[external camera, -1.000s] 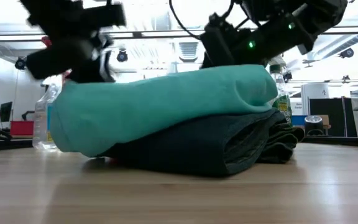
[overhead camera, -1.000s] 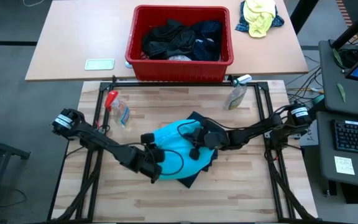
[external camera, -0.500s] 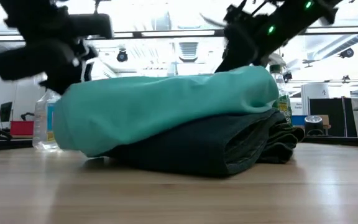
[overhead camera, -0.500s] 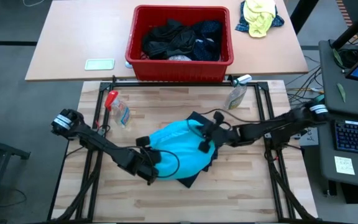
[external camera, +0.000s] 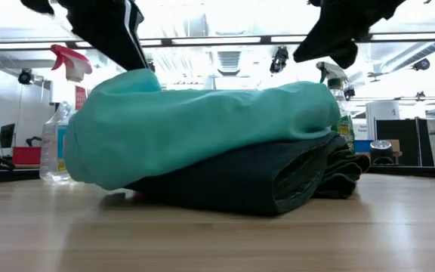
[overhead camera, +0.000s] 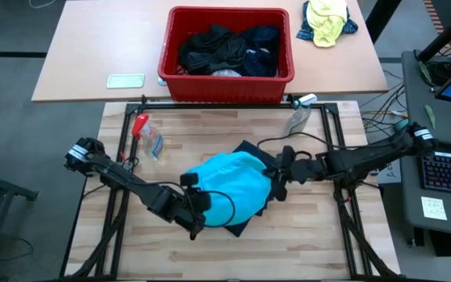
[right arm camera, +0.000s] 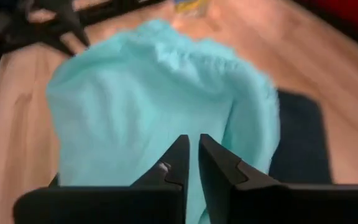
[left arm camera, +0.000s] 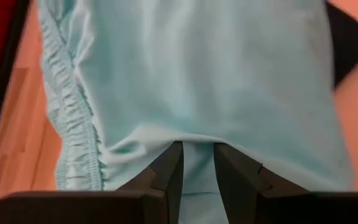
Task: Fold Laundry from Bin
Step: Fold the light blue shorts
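Note:
A turquoise garment [overhead camera: 229, 192] lies on a folded dark garment [overhead camera: 250, 213] in the middle of the wooden table. My left gripper [left arm camera: 197, 155] is at the turquoise garment's near left side [overhead camera: 198, 205], shut on its cloth. My right gripper [overhead camera: 275, 184] hangs just right of the pile, above it [external camera: 338, 30]. Its fingers [right arm camera: 180, 155] are shut with nothing between them. The red bin [overhead camera: 227, 78] stands on the far table with dark laundry [overhead camera: 225, 48] heaped inside. My left gripper pinches a fold at the turquoise garment's edge [left arm camera: 197, 142] between its two fingers; the cloth drapes over the fingertips. The fingers slant down from the table's near left. That part is raised in a peak [external camera: 131, 79], and the rest lies on the dark garment.
A spray bottle with a red trigger [overhead camera: 143, 135] lies at the table's far left and another bottle [overhead camera: 297, 117] at its far right. A yellow-and-blue bundle [overhead camera: 327, 19] and a pale card [overhead camera: 125, 81] lie on the far table. Bare wood [overhead camera: 225, 251] shows near the front edge.
My right gripper has drawn back off the turquoise garment toward the table's right edge and risen clear of it. My left gripper has gone up with the cloth, pulling the garment's left part into a peak while the rest stays on the dark garment.

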Available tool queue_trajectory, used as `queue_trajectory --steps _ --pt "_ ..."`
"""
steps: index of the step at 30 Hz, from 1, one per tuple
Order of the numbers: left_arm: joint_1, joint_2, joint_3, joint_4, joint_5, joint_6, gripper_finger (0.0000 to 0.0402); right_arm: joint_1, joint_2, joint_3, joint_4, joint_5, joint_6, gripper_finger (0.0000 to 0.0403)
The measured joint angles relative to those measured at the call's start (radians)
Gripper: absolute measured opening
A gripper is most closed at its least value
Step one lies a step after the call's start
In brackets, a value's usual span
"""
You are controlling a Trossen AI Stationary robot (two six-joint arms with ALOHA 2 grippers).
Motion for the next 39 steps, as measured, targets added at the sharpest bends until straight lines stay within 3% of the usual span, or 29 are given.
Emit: queue_trajectory --steps 8,16,24,29,33,36,39 --pt "-0.007 0.000 0.061 -0.144 0.078 -0.070 0.0075 -0.001 -0.004 0.000 -0.150 -0.053 0.121 0.0138" --pt "-0.015 0.001 0.084 -0.086 0.074 -0.068 0.0075 -0.008 -0.002 -0.004 -0.158 -0.080 0.162 0.0254" --pt "-0.022 0.001 0.060 -0.043 0.070 -0.071 0.0075 -0.008 0.094 -0.012 -0.083 -0.081 0.177 0.0317" --pt "-0.022 0.002 0.026 0.005 0.069 -0.068 0.0075 -0.013 0.211 -0.013 0.091 -0.122 0.170 0.0322" --pt "-0.022 0.002 0.010 0.016 0.069 -0.071 0.0075 -0.021 0.279 -0.001 0.191 -0.141 0.167 0.0303" --pt "-0.023 0.002 0.009 0.042 0.069 -0.071 0.0075 -0.037 0.312 0.004 0.224 -0.145 0.167 0.0267" --pt "-0.026 0.002 0.008 0.053 0.068 -0.072 0.0075 -0.051 0.346 0.008 0.226 -0.146 0.166 0.0204"
